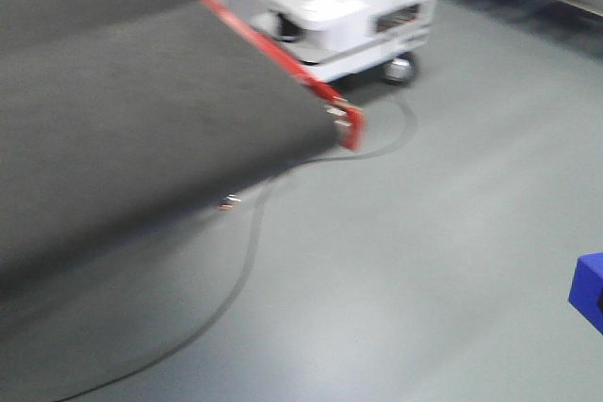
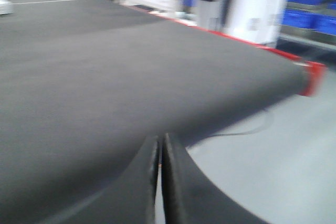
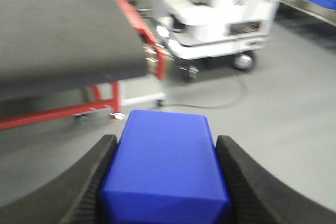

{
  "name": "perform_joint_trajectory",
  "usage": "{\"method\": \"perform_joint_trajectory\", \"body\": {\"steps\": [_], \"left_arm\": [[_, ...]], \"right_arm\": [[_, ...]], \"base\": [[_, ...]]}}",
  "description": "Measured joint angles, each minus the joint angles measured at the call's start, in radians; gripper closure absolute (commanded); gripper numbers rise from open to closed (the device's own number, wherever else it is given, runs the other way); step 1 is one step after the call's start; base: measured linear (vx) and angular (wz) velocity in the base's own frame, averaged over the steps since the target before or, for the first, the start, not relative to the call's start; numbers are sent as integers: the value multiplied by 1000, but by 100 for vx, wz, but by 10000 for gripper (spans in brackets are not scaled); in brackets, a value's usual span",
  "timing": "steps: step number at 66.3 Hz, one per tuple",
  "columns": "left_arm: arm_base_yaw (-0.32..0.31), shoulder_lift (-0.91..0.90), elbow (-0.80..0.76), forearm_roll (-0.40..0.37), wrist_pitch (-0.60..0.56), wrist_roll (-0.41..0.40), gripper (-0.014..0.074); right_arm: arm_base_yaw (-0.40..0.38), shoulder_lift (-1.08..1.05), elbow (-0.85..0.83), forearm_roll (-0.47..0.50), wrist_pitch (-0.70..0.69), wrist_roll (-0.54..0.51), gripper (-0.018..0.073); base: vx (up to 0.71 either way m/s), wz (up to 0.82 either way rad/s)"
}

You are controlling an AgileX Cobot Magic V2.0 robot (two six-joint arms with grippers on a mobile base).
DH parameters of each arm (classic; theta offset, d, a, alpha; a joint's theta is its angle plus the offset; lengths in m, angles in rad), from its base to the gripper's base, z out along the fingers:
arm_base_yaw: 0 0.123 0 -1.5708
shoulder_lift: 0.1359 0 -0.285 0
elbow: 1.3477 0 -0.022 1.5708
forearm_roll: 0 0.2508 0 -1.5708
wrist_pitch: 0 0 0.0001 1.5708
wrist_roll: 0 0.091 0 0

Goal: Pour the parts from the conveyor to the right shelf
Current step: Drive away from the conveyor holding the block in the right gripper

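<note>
Blue bin (image 3: 164,177) sits clamped between the right gripper (image 3: 167,148) fingers, jaws pressing both its sides, held over the grey floor (image 1: 424,261) near the conveyor's end. Contents hidden. Left gripper (image 2: 160,150) has its jaws together with nothing between them, just above the dark conveyor belt (image 2: 105,77). Red frame (image 1: 254,35) edges the belt. Black cable (image 1: 247,261) snakes on the floor. White wheeled cart (image 3: 220,14) beyond. Blue crates (image 2: 310,17) on the far right shelf, blurred.

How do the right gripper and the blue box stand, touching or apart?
Touching. Right wrist view: both fingers of the right gripper press the blue box, no gap either side.
</note>
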Motion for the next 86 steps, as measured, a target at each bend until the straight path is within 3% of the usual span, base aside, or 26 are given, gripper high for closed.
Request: {"method": "perform_joint_trajectory", "body": {"steps": [30, 86], "left_arm": [[0, 0, 0, 0, 0, 0, 603], [0, 0, 0, 0, 0, 0, 603]], "right_arm": [[0, 0, 0, -1, 0, 0, 564], [0, -1, 0, -1, 0, 0, 564]], "base": [[-40, -85], [-26, -62]]}}
